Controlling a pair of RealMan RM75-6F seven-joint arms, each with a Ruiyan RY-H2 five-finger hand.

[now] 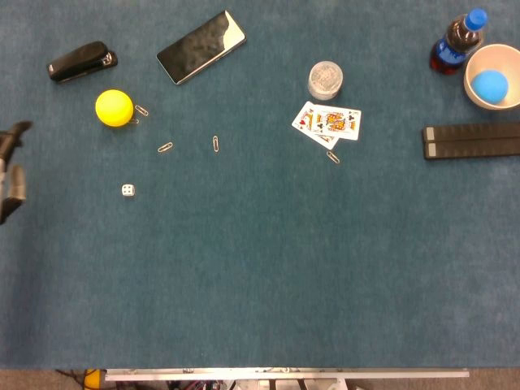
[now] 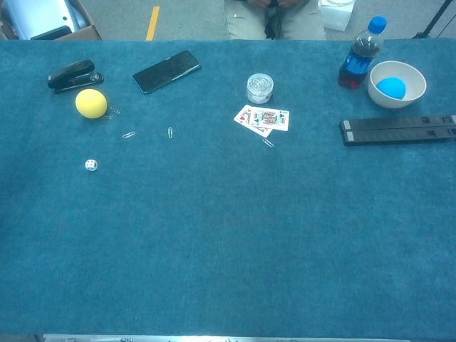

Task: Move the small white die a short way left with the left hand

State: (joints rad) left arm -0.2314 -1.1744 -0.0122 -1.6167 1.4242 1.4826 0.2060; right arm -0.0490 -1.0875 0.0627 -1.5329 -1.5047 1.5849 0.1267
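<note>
The small white die (image 1: 128, 190) lies alone on the blue tabletop, left of centre, and the chest view shows the die (image 2: 91, 165) too. Only the fingertips of my left hand (image 1: 10, 171) show, at the far left edge of the head view, well to the left of the die and apart from it. Those fingers are spread and hold nothing. The rest of the hand is cut off by the frame edge. The chest view shows neither hand, and my right hand appears in no view.
A yellow ball (image 1: 114, 107), black stapler (image 1: 81, 61), phone (image 1: 201, 46) and several paper clips (image 1: 165, 147) lie behind the die. Playing cards (image 1: 327, 123), a small jar (image 1: 325, 80), a bottle (image 1: 455, 42), a bowl with a blue ball (image 1: 492, 77) and a black bar (image 1: 471, 140) sit to the right.
</note>
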